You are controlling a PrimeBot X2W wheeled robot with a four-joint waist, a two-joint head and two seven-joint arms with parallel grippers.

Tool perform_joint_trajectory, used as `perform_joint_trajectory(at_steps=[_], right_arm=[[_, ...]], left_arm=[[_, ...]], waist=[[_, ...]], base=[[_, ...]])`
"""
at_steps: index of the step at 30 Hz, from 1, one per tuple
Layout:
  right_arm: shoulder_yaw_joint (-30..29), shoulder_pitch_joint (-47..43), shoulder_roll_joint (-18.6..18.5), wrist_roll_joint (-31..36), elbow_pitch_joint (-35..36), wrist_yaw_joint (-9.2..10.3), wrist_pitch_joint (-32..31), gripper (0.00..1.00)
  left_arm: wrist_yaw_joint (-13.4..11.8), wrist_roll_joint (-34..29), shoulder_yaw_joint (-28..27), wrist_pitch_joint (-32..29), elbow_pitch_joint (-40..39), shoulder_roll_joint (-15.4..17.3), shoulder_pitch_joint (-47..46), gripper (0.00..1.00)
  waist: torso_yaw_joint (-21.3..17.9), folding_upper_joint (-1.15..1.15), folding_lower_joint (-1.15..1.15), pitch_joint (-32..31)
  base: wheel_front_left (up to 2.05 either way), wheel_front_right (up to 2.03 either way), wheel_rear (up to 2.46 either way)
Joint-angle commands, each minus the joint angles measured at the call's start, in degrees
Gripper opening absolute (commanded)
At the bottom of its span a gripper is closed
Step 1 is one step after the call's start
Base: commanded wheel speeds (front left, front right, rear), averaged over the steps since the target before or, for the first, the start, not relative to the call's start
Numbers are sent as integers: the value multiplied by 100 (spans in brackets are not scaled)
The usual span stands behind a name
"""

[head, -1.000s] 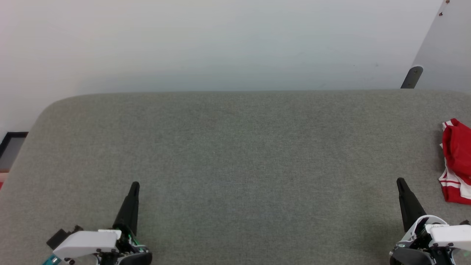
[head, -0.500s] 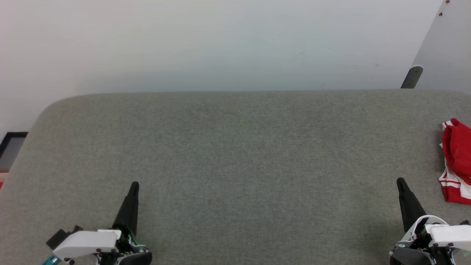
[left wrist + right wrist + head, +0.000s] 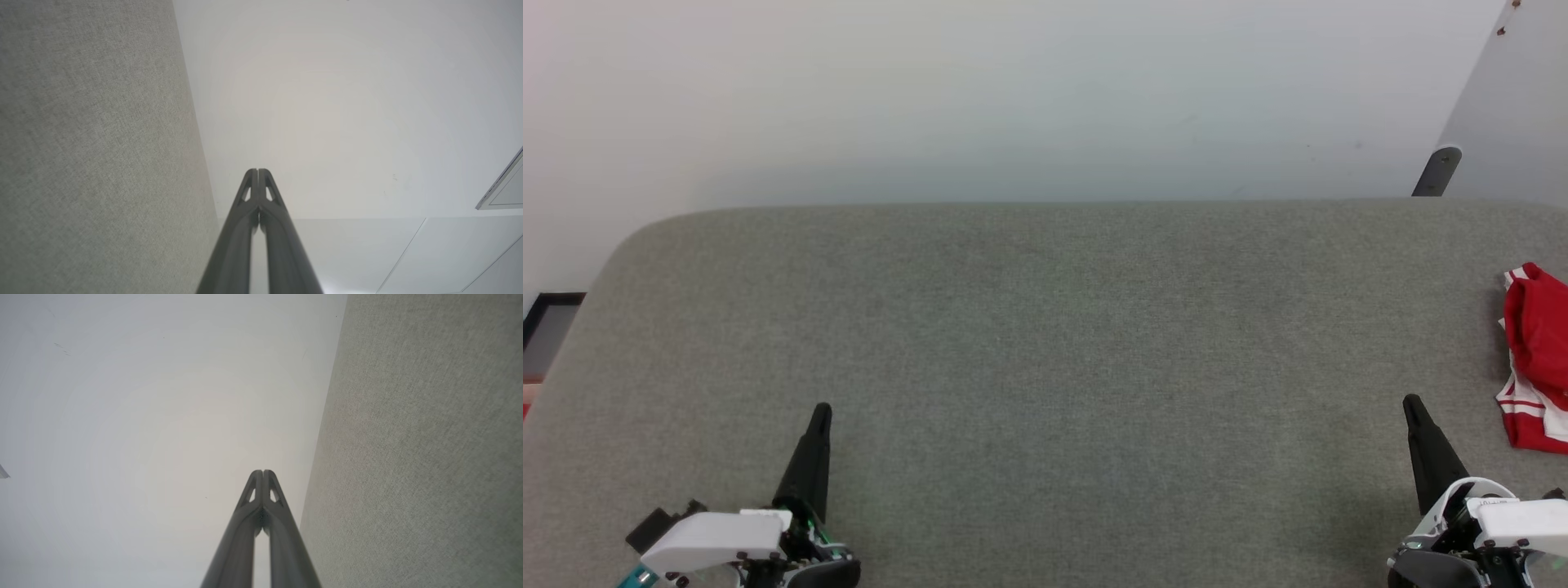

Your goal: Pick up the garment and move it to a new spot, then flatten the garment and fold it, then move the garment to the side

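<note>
A crumpled red, white-trimmed garment (image 3: 1537, 327) lies right of the right jaws, seemingly untouched. Right and left jaws are closed, empty.

Left gripper (image 3: 822, 410), right gripper (image 3: 1410, 402) — tapered black fingers (image 3: 805, 478), white wrist housings (image 3: 715, 539), dark screws

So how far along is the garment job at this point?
Nothing looks done: the garment lies bunched at the right edge of the grey fabric surface, partly cut off, no fold evident. Nothing in hand: the left gripper and right gripper are shut, empty, apart from it. Left: pick up, move, flatten, fold, set aside.
</note>
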State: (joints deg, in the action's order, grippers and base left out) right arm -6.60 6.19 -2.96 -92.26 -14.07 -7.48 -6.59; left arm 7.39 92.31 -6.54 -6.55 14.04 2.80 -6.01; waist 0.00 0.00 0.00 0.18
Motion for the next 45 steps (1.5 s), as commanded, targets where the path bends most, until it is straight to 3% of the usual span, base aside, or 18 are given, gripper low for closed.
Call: perform_joint_trajectory(at_steps=[1, 45], right_arm=[[0, 16, 22, -28, 13, -2, -12, 0], [2, 16, 22, -29, 13, -2, -11, 0]], left_arm=[[18, 14, -14, -21, 8, -1, -55, 0], [18, 11, -16, -23, 6, -2, -55, 0]], waist=[[0, 0, 0, 0], [0, 0, 0, 0]], base=[[0, 0, 0], [0, 0, 0]])
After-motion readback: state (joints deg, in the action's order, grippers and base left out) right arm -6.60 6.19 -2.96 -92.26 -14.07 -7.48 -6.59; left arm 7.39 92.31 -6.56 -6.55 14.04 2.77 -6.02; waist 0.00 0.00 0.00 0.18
